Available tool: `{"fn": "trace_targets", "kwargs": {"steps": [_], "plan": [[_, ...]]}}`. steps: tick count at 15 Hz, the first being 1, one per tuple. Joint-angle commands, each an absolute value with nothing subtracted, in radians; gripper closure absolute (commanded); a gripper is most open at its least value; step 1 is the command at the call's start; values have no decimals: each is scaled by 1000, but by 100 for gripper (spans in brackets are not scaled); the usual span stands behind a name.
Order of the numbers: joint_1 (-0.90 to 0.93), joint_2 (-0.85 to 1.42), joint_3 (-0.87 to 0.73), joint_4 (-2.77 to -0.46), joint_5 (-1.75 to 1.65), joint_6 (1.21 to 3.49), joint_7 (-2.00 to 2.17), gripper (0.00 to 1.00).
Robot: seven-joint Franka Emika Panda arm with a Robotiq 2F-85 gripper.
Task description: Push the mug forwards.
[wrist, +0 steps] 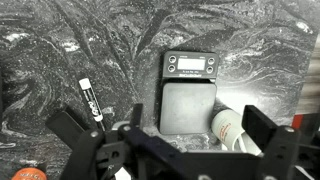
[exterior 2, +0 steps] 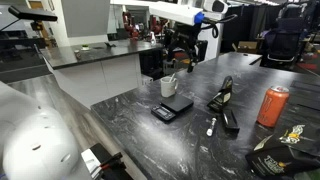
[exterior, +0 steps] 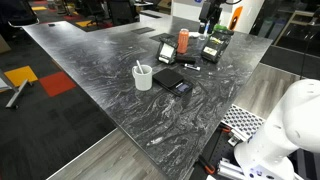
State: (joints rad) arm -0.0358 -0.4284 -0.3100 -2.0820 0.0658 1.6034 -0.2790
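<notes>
The white mug [exterior: 143, 77] stands upright on the dark marbled table [exterior: 95, 60] with a white stick poking out of it. It also shows in an exterior view [exterior 2: 169, 87] and at the lower right of the wrist view [wrist: 229, 126]. It stands right beside a black scale [wrist: 190, 103]. My gripper [wrist: 165, 125] is open wide and empty. It hangs well above the scale and mug and touches nothing. It shows above the mug in an exterior view [exterior 2: 182, 46] and near the top edge of an exterior view [exterior: 209, 20].
The scale [exterior: 172, 80] lies next to the mug. An orange-red can [exterior: 183, 40], a white marker [wrist: 92, 103], a black bag [exterior 2: 285, 150] and other dark items [exterior 2: 222, 98] lie further along the table. The table edge runs near the robot base [exterior: 285, 125].
</notes>
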Motion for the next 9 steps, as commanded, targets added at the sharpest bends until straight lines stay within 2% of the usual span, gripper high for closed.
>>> {"fn": "trace_targets", "kwargs": {"steps": [1,6,9], "plan": [[-70,-422,-284,-2079,77,1600,-291,0],[-70,-422,-284,-2079,77,1600,-291,0],[-57,-342,-288,-2040,173,1629,-250,0]]}}
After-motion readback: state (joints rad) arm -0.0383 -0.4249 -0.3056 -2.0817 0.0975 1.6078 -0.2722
